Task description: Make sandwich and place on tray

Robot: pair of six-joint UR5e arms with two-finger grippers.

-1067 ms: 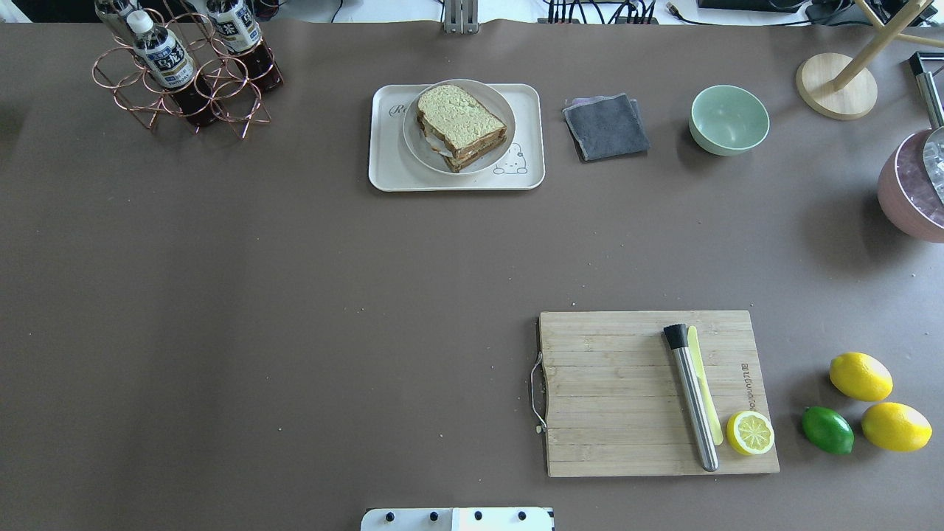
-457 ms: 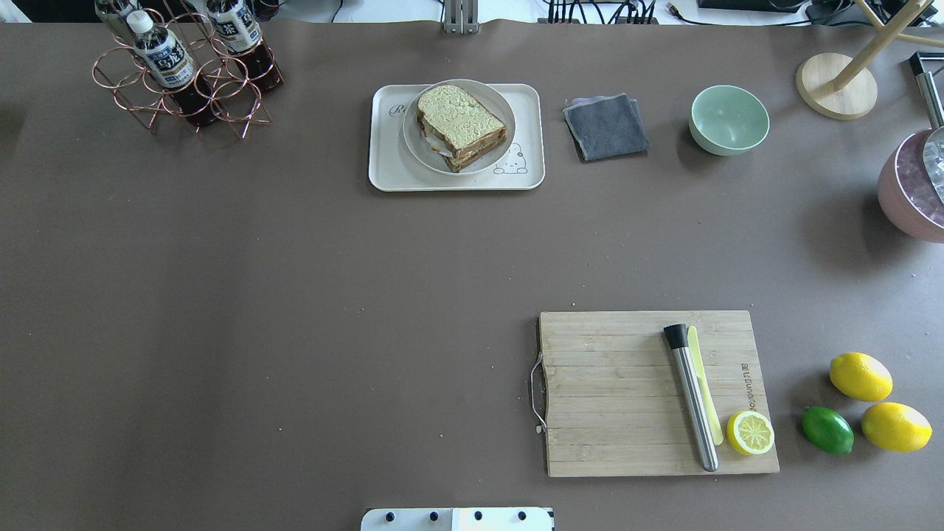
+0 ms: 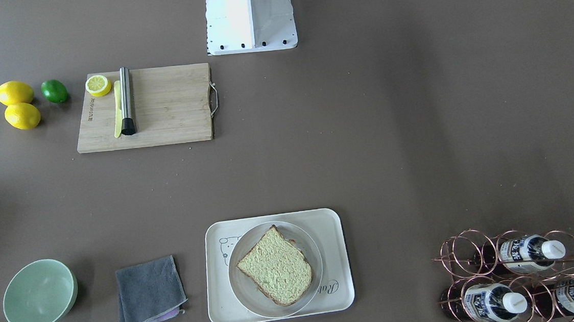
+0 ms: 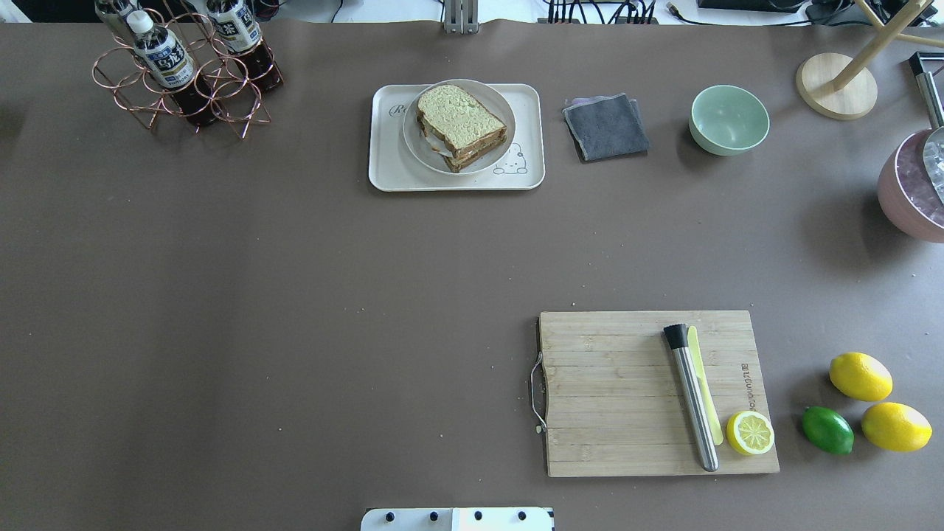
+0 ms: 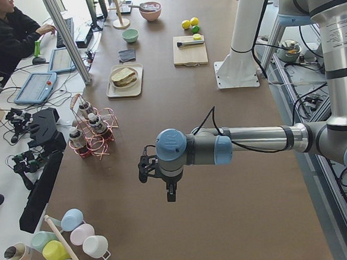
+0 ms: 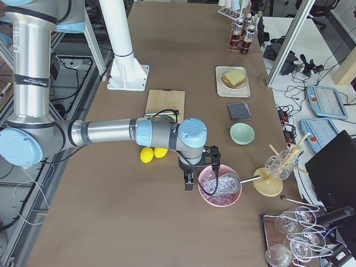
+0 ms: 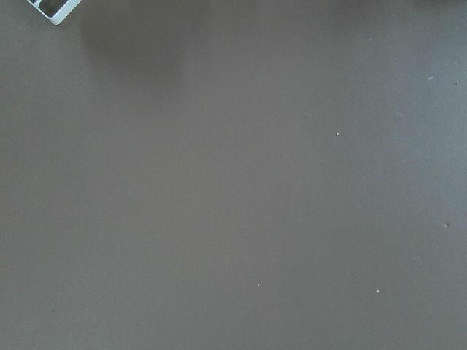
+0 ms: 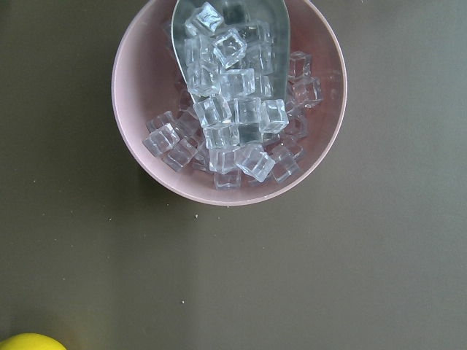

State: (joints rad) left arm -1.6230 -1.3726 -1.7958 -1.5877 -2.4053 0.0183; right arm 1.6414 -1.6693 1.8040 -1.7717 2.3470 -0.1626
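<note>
The sandwich (image 4: 461, 125), its pale greenish top slice up and the egg's white showing at its side, lies on a round white plate (image 4: 414, 151). The plate stands on the cream tray (image 4: 383, 173) at the table's far middle. They also show in the front-facing view: sandwich (image 3: 275, 267), tray (image 3: 333, 229). My left gripper (image 5: 142, 169) hangs over bare table far off to the left. My right gripper (image 6: 214, 158) hangs over bare table beside a pink bowl of ice (image 8: 226, 102). Both grippers show only in the side views, so I cannot tell whether they are open or shut.
A wooden cutting board (image 4: 612, 391) carries a steel muddler (image 4: 692, 402), a yellow knife and a half lemon (image 4: 750, 433). Two lemons and a lime (image 4: 827, 430) lie to its right. A grey cloth (image 4: 606, 127), a green bowl (image 4: 729, 119) and a copper bottle rack (image 4: 184, 74) stand along the far edge.
</note>
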